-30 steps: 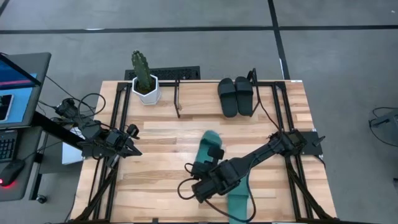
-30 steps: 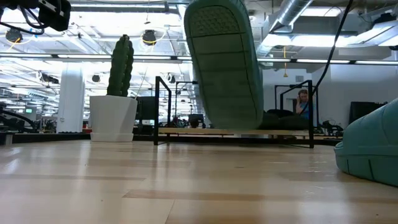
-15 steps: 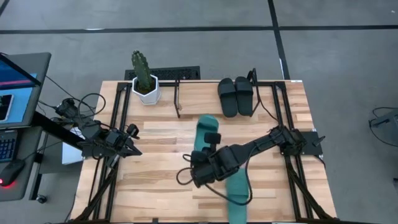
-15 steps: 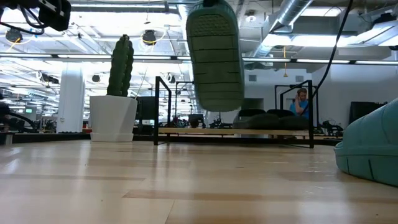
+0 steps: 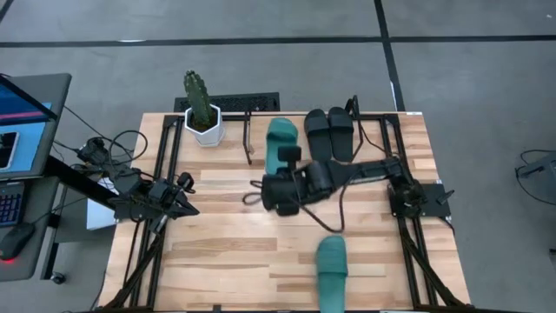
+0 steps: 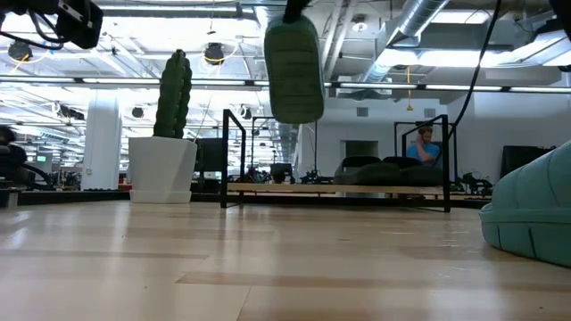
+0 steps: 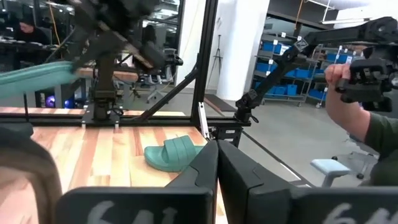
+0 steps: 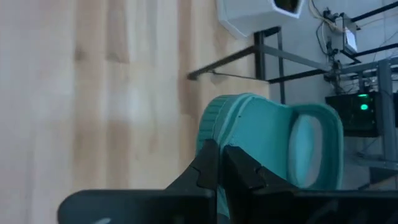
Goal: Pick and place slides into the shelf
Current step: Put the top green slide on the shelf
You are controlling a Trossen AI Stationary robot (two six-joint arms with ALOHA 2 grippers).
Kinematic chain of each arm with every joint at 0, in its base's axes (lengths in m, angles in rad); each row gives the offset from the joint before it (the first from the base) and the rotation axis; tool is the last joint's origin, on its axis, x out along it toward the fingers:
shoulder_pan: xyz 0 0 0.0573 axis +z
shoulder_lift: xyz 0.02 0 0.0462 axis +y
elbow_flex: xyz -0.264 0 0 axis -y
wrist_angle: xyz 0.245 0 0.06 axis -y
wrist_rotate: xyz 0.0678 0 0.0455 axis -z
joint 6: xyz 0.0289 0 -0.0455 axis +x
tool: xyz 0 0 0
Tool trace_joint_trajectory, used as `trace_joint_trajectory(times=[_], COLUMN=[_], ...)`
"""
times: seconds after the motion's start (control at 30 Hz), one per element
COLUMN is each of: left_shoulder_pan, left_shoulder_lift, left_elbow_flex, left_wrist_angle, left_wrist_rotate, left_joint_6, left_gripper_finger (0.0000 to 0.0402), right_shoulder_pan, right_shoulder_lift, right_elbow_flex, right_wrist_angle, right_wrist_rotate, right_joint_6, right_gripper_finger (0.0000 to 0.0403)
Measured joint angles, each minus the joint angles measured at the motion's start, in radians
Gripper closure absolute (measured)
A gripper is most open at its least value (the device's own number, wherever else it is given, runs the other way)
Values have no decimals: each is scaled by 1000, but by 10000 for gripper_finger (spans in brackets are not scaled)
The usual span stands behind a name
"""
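Right gripper (image 5: 280, 183), fingers clamped on a teal slide (image 5: 280, 144), hangs it upper-centre for shelf (image 5: 300, 139) placement; left gripper (image 5: 184, 207) fingers closed, empty.

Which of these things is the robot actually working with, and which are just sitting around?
Job: right gripper carrying a teal slide; second teal slide on the table; black slides on the shelf.
Bystanders: potted cactus, laptop, left gripper idle.

A robotics lab in an open industrial hall: exposed silver ceiling ducts (image 6: 419, 22), bright ceiling lamps (image 6: 214, 53), racks of blue storage bins (image 7: 281, 90), a grey concrete floor (image 5: 261, 69), and a pale wooden worktable (image 5: 226, 252).
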Motion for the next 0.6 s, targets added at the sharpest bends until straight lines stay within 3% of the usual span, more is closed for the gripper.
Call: trace_joint_trajectory(times=[0.27,0.6], left_shoulder_pan=[0,0], left_shoulder_lift=[0,0], left_elbow_flex=[0,0], left_wrist_angle=[-25,-119], left_wrist_rotate=[0,0], left_joint_6=[-67,-138], left_gripper_finger=[401,401], right_shoulder_pan=[-129,-269], right_shoulder_lift=[-14,-16], right_elbow_flex=[-2,-2], right_wrist_angle=[18,84], right_wrist_rotate=[-41,-170], right_joint_6=[-171,-348], right_gripper_finger=[402,402])
